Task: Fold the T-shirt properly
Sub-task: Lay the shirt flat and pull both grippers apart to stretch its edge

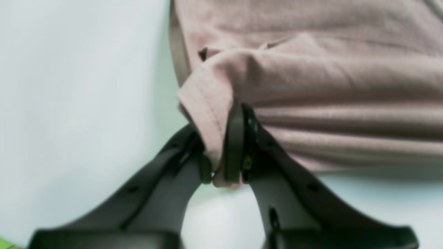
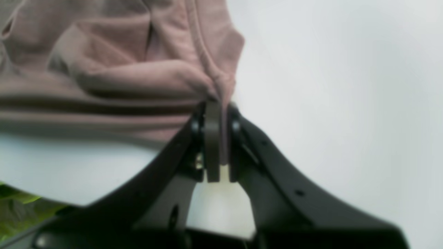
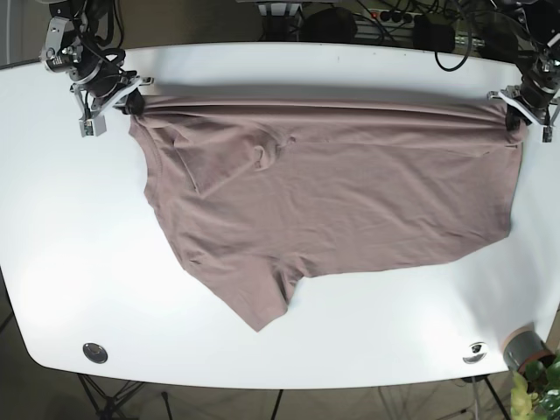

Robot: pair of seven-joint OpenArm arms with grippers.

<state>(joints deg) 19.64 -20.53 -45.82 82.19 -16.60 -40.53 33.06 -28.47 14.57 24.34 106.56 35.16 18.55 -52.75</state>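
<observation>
Base view shows, nearest the camera, the bare front of the white worktop (image 3: 367, 350), with two small round fittings set into it below the shirt (image 3: 332, 184), one at each front corner. A grey pot with a plant (image 3: 523, 350) stands off the worktop's near right corner. Next comes the shirt itself, a dusty-pink T-shirt lying mostly flat in the middle of the worktop, one sleeve pointing toward the front edge and its long axis running side to side. A loose fold sits on the cloth near its far left part.

At the shirt's far edge both arms hold it. The left end effector (image 3: 516, 112) grips the shirt's far right corner, and the left wrist view shows its jaws clenched on a hemmed bunch of cloth (image 1: 221, 148). The right end effector (image 3: 122, 96) grips the far left corner, and its wrist view shows the jaws pinched shut on a gathered ridge of fabric (image 2: 218, 138). The edge between them is drawn fairly taut, parallel to the worktop's back edge.

From each end effector the rest of the shirt lies toward the camera, and the arms draw this far edge back toward the worktop's back edge and let go. Neither arm is nearer; they sit level. Nothing stands on the worktop in that path. Cables lie beyond the back edge.
</observation>
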